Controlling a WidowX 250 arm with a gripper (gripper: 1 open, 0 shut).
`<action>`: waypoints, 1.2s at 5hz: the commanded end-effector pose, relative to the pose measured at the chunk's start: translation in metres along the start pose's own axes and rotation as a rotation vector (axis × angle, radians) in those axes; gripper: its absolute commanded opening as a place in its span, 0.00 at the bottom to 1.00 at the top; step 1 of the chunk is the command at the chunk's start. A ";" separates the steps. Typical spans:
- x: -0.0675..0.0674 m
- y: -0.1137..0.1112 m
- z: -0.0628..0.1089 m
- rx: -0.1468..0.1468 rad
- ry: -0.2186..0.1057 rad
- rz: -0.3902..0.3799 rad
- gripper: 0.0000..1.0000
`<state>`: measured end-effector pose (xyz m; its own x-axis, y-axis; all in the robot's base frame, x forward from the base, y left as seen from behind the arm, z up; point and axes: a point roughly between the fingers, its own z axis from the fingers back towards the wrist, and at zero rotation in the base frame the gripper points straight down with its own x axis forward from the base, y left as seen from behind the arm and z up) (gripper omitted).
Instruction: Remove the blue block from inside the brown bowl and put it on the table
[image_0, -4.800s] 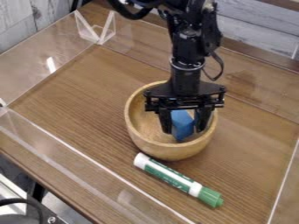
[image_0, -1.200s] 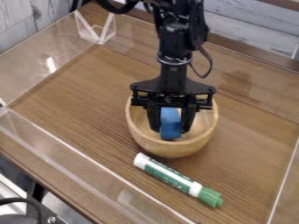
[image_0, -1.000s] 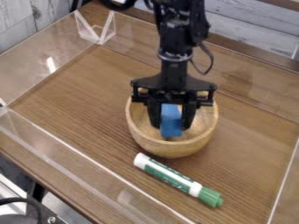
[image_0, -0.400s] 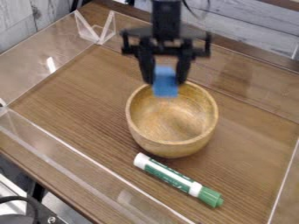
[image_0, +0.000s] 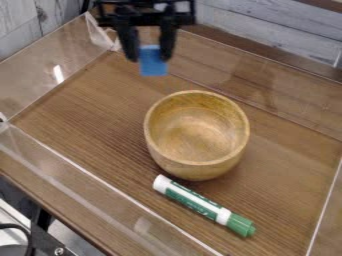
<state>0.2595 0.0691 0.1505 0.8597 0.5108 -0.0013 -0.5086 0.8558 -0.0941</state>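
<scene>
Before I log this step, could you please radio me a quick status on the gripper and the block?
Gripper shut on blue block, lifted out. Brown bowl bare inside. Nothing seen blocking table left of bowl.

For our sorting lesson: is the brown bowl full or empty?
Empty: the brown bowl's bare inside shows, with nothing lying in it.

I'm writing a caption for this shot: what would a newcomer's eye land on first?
Probably the round brown bowl, right of centre. Next, the white-and-green marker lying slanted in front of it, then the blue block held up by the dark claw behind.
</scene>
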 end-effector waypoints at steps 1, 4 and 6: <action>0.003 0.007 0.016 -0.020 -0.101 -0.008 0.00; 0.000 0.011 -0.014 -0.014 -0.172 -0.025 0.00; -0.005 0.003 -0.021 -0.023 -0.215 -0.035 0.00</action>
<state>0.2506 0.0672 0.1150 0.8515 0.4986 0.1621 -0.4874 0.8668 -0.1058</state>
